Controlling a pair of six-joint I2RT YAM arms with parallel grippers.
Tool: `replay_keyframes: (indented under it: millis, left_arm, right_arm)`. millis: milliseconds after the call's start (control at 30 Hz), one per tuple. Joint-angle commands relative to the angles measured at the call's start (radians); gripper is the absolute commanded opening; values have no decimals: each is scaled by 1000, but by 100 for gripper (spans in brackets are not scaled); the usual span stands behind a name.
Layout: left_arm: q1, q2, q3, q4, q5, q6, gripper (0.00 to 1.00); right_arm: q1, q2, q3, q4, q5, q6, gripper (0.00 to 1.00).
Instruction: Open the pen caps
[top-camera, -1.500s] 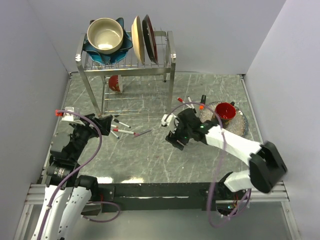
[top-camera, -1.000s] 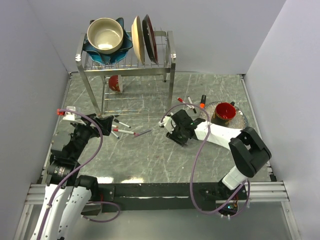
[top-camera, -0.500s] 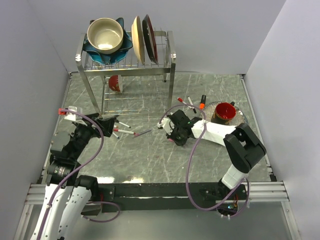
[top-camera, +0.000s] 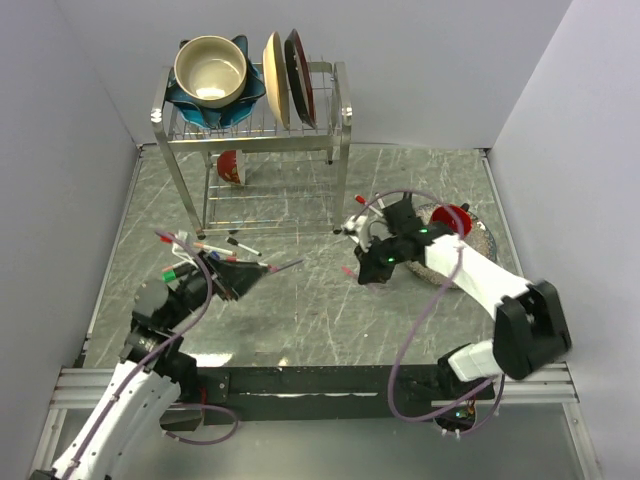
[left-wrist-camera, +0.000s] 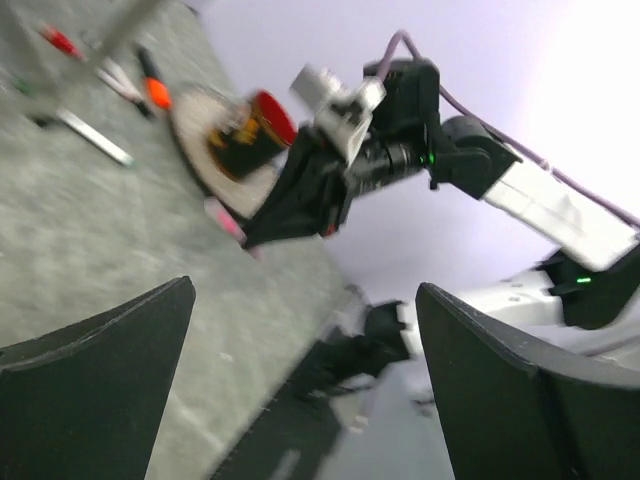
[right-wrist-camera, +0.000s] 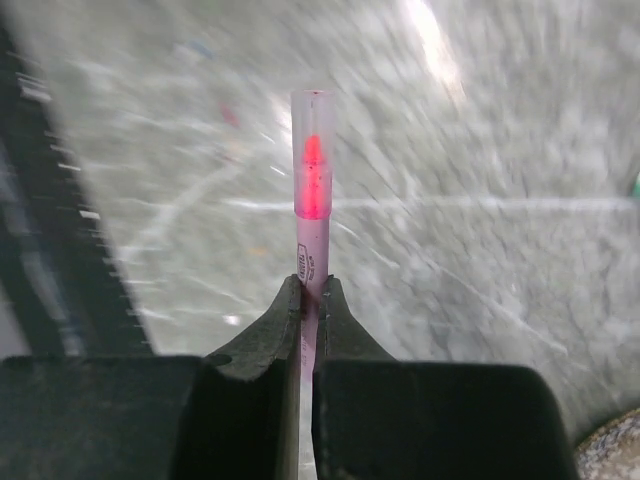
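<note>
Held pen: a slim pink-barrelled marker pen (right-wrist-camera: 311, 235), lifted off the grey marbled table (top-camera: 300, 320). It hangs to the right of the steel wire dish rack (top-camera: 250, 130), nearer the arms than the rack's right legs.
Its cap: a clear tubular plastic cap (right-wrist-camera: 312, 125) with the red-pink tip showing through. It is on the pen and stands fully proud of the fingertips, bare all round.
Grip: the right gripper (right-wrist-camera: 309, 300) has its black fingers pinched tight on the lower barrel, well back from the cap.
Long axis: in line with the right fingers, straight out past their tips. From above, the cap end points leftward, towards the ground in front of the rack.
Left gripper (top-camera: 238, 275): spread to its widest and holding nothing. It is in front of the rack's left half and turned towards the held pen. In its own view the pen shows between its two fingers, well apart from them.
Which arm acts: likely the left, since it is the free one and the cap end faces its side.
What the move needs: probably a crossing in front of the rack, a close on the cap alone, then a pull along the barrel's line.
Loose pens: white-barrelled capped pens (top-camera: 243, 249) lie just in front of the rack's base, beside the left gripper.
</note>
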Motion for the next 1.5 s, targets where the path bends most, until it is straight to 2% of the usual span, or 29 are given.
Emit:
replay_keyframes:
  millis: [0, 133, 167, 233, 367, 567, 767, 1067, 1167, 1200, 1300, 1367, 1400, 1467]
  left_arm:
    - [-169, 14, -40, 167, -203, -175, 99]
    - [-322, 213, -17, 240, -346, -172, 94]
    - [-392, 292, -7, 256, -437, -170, 93]
    - [-457, 365, 20, 295, -527, -176, 93]
    - [-590, 530, 43, 427, -728, -181, 86]
    - [-659, 721, 147, 453, -793, -191, 77]
    - [-698, 831, 203, 484, -825, -190, 68]
    - [-727, 901, 266, 462, -833, -176, 47]
    - [-727, 902, 272, 477, -828, -167, 31]
    - [-727, 901, 272, 480, -828, -165, 20]
    - [-727, 869, 255, 482, -866, -172, 1]
    - [-727, 789, 240, 439, -917, -164, 1]
    - [-725, 749, 229, 404, -1010, -164, 1]
    - [-718, 607, 214, 256, -1117, -185, 1]
  right_arm:
    - [-25, -107, 24, -36, -317, -22, 0]
    - [-47, -95, 28, -45, -380, -12, 0]
    - [-51, -92, 31, -56, -390, -13, 0]
    - [-53, -90, 31, -53, -416, -7, 0]
    - [-62, -95, 22, -36, -431, 19, 0]
    - [-62, -87, 24, -31, -443, 33, 0]
    - [-61, -92, 24, -28, -446, 40, 0]
    - [-62, -92, 24, -14, -436, 57, 0]
    - [-62, -90, 21, -10, -434, 62, 0]
    - [-62, -89, 18, -8, -433, 62, 0]
    - [-62, -87, 19, -11, -430, 57, 0]
    - [-61, -86, 21, -32, -428, 33, 0]
    - [-61, -84, 22, -42, -423, 24, 0]
    - [-59, -86, 21, -51, -404, 2, 0]
